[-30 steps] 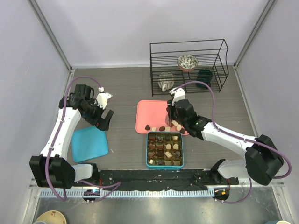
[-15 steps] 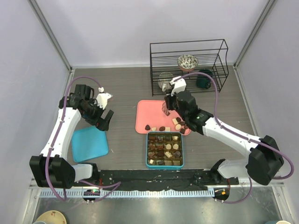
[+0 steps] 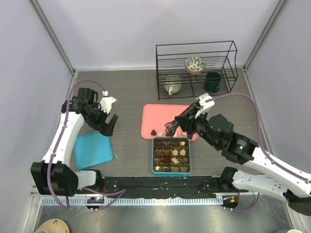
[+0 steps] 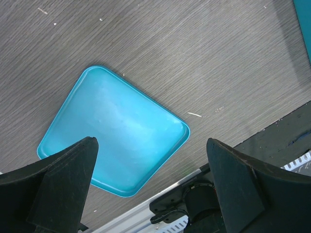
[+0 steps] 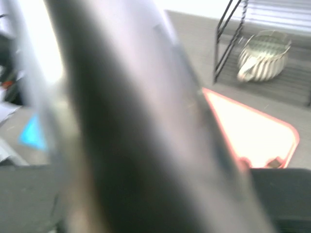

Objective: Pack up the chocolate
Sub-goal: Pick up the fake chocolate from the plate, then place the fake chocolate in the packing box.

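Right tool [image 3: 170, 128]: its wrist view is blur, but it is most likely closed on something. Overhead it hangs at the pink tray's [image 3: 158, 116] near edge by loose chocolate [image 3: 154, 132], more filling the teal box [image 3: 153, 155]. Left tool [image 4: 150, 145], fingers wide apart, over a teal lid [image 4: 112, 121] near the surface's left edge.

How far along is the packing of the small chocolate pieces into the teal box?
Done: the teal square box with brown compartments looks almost full. In hand: the right gripper hovers over the flat pink tray; it most likely grips something. Remaining: at least two small chocolate pieces lie on that tray.
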{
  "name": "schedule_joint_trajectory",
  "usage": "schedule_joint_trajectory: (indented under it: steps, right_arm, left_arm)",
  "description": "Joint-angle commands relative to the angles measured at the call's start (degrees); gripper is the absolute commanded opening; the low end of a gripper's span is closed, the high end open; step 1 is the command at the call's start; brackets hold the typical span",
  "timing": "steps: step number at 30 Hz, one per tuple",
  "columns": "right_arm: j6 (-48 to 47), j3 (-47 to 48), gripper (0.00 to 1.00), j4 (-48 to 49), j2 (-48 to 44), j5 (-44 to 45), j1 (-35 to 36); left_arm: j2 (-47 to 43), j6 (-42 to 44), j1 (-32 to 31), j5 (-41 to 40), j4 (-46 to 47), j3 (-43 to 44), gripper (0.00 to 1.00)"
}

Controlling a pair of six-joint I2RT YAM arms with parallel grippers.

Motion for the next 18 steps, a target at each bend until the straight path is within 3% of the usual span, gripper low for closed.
schedule_joint_trajectory:
  steps: [1,8,18]
  right_arm:
    - [9.74,0.30,0.20,-12.25,-4.14,1.55,3.57]
    - [18.36,-2.15,0.20,-22.01,-10.21,-1.53,6.55]
    - [21.09,-5.94,0.23,-19.92,-11.18,-4.17,7.17]
  left_arm:
    - [-1.19,0.33,0.43,-0.14,1.31,-0.27,1.00]
    - [-2.42,-0.12,0.26,-1.72,2.54,-1.68,1.00]
    - [-2.25,-1.43,0.26,-1.20,2.28,-1.07,1.00]
